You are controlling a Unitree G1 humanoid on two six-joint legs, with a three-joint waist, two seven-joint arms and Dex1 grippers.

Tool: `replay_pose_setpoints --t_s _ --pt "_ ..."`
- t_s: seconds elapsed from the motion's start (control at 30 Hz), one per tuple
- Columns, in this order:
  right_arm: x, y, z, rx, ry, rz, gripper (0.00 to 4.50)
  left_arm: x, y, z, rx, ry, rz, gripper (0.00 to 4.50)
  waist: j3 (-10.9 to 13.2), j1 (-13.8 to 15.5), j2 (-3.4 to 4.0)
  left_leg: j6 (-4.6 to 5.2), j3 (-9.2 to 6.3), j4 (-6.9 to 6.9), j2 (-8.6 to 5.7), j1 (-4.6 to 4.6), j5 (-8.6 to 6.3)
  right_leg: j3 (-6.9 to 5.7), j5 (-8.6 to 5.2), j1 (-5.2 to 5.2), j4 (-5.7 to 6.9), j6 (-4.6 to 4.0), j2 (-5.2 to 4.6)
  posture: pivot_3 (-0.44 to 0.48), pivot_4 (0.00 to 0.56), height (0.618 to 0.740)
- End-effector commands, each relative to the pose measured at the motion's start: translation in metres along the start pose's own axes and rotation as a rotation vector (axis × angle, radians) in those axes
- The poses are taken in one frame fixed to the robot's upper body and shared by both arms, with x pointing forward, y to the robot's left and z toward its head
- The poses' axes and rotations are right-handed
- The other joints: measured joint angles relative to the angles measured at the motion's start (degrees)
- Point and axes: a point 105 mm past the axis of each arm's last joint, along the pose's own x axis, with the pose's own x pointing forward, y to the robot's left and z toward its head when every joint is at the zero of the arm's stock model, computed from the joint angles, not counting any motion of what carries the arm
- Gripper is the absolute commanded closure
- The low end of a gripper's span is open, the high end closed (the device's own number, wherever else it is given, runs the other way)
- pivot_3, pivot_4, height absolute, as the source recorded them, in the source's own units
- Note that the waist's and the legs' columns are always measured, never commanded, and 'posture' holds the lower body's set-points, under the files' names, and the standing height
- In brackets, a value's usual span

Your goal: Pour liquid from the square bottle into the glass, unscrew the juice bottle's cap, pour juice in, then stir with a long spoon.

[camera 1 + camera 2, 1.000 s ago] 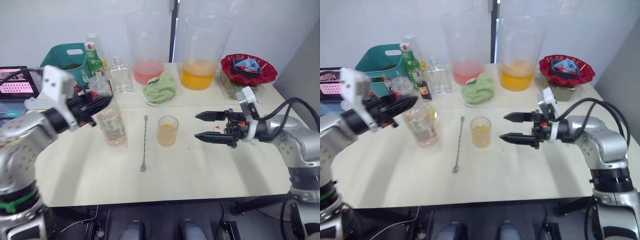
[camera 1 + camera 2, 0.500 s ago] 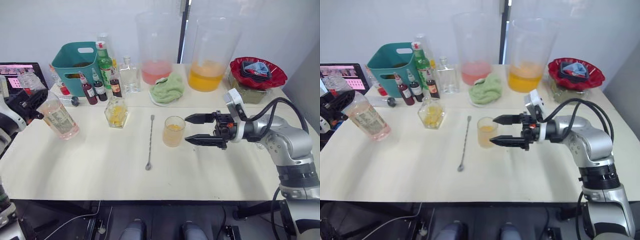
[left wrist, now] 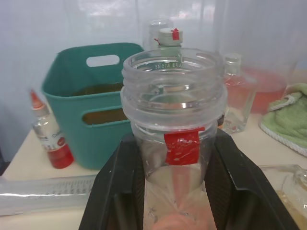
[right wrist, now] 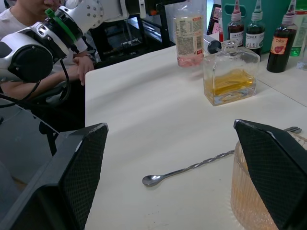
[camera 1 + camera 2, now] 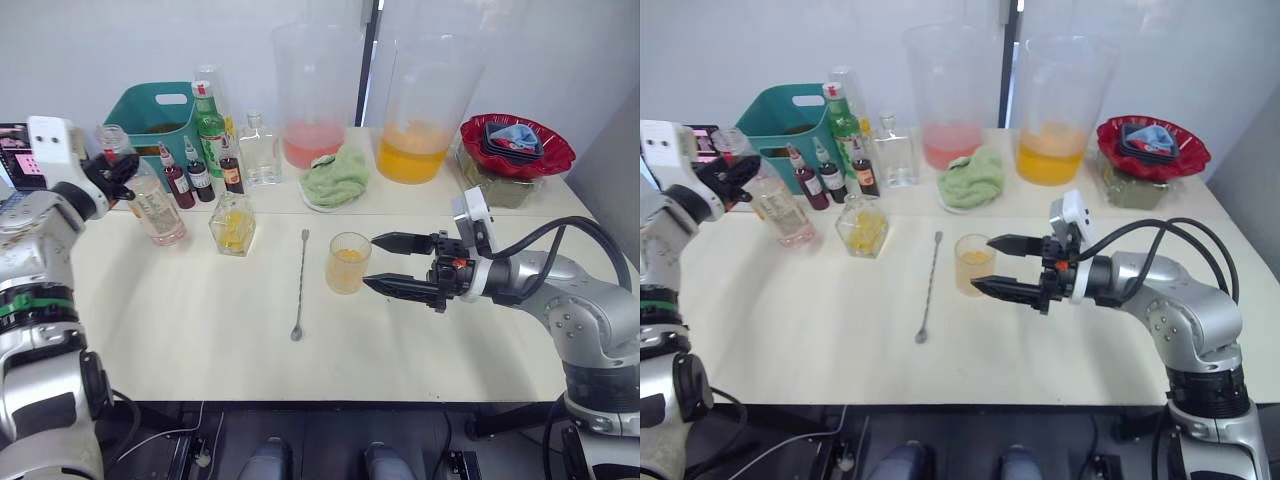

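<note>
Left hand [image 3: 175, 191] clamped on the neck of the uncapped juice bottle [image 5: 155, 205], well left of the glass [image 5: 347, 262]. Right hand [image 5: 385, 264] spread wide, just right of the glass, touching nothing. Long spoon [image 5: 300, 286] flat on the surface [image 5: 200, 320] just left of the glass, square bottle [image 5: 233, 223] farther left.

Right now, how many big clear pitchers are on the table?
2. One with pink liquid stands at the back behind the green cloth; one with orange liquid is beside it, nearer the red bowl.
</note>
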Motion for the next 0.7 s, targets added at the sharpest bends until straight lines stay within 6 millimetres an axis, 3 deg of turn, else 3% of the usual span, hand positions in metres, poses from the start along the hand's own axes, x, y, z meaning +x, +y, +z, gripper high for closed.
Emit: replay_pose_setpoints --t_s 0.03,0.23,0.3,0.53,0.7 --pt "-0.005 0.003 0.013 -0.051 -0.035 -0.021 0.06 0.006 -0.001 0.013 0.069 -0.048 -0.013 3.24 0.01 -0.25 -0.01 0.00 -0.01 0.00 0.00 -0.01 0.00 -0.01 0.00 -0.01 0.01 0.00 0.01 0.000 0.150 0.740" --pt "-0.010 0.003 0.012 -0.049 -0.034 -0.051 0.06 0.012 -0.002 0.007 0.084 -0.035 -0.019 3.24 0.02 -0.68 -0.06 0.01 -0.04 0.00 0.01 -0.04 0.00 -0.02 0.00 -0.03 0.09 0.00 0.01 0.000 0.150 0.740" --pt "-0.008 0.004 0.012 -0.049 -0.038 -0.049 0.00 0.011 -0.003 0.005 0.099 -0.034 -0.030 2.33 0.02 -0.71 -0.06 0.01 -0.04 0.00 0.01 -0.03 0.00 -0.03 0.00 -0.03 0.09 0.00 0.02 0.000 0.150 0.740" --pt "-0.007 0.003 0.011 -0.044 -0.040 -0.036 0.00 0.003 -0.003 0.026 0.109 -0.112 -0.053 0.01 0.02 -0.76 -0.06 0.01 -0.05 0.00 0.02 -0.04 0.00 -0.02 0.00 -0.03 0.08 0.00 0.03 0.000 0.150 0.740" --pt "-0.006 0.002 0.011 -0.044 -0.041 -0.018 0.00 -0.009 -0.005 0.068 0.119 -0.240 -0.067 0.01 0.02 -0.85 -0.07 0.01 -0.06 0.00 0.04 -0.04 0.00 -0.02 0.00 -0.03 0.08 0.00 0.03 0.000 0.150 0.740"
